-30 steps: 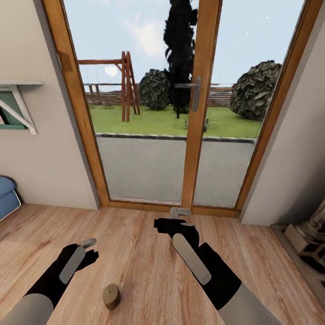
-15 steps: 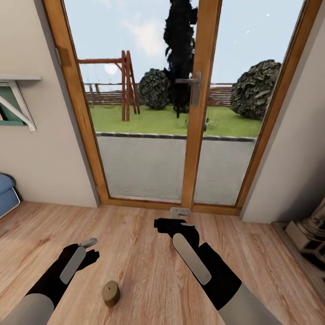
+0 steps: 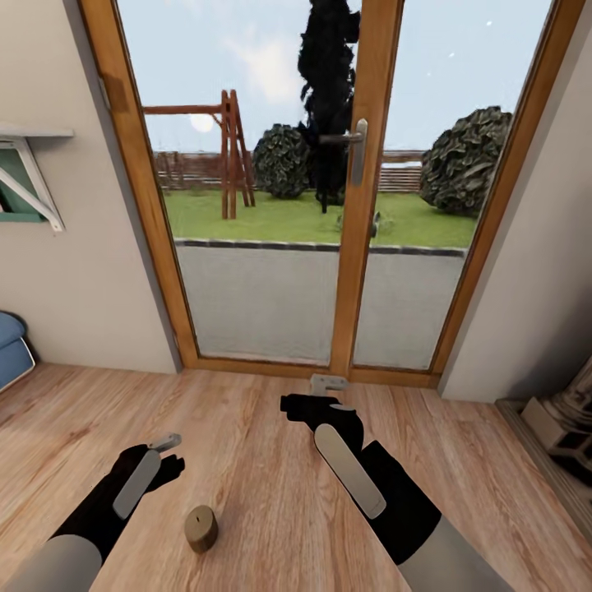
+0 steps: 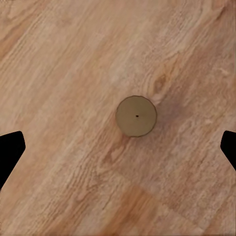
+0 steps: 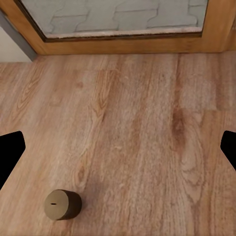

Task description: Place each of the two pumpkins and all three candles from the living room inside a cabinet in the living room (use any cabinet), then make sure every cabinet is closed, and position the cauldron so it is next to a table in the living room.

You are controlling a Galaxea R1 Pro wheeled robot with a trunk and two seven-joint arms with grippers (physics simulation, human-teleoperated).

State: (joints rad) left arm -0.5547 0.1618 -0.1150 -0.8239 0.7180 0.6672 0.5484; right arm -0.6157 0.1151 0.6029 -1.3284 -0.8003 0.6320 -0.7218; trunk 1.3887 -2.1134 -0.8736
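My left gripper (image 3: 167,445) has its two fingers spread wide, nothing between them; in the left wrist view only their dark tips (image 4: 11,150) show at the edges. One brown candle (image 4: 136,116) stands upright on the plank floor (image 3: 247,427) directly below that gripper, apart from both fingers. In the head view the candle (image 3: 201,528) sits at about five o'clock from my left gripper. My right gripper (image 3: 316,395) is also spread and empty, with the candle (image 5: 62,204) near it at about seven o'clock. Ahead stands one glass double door (image 3: 362,205) with one handle (image 3: 353,148). At the right edge a grey shape (image 3: 567,419) is cut off and hard to make out.
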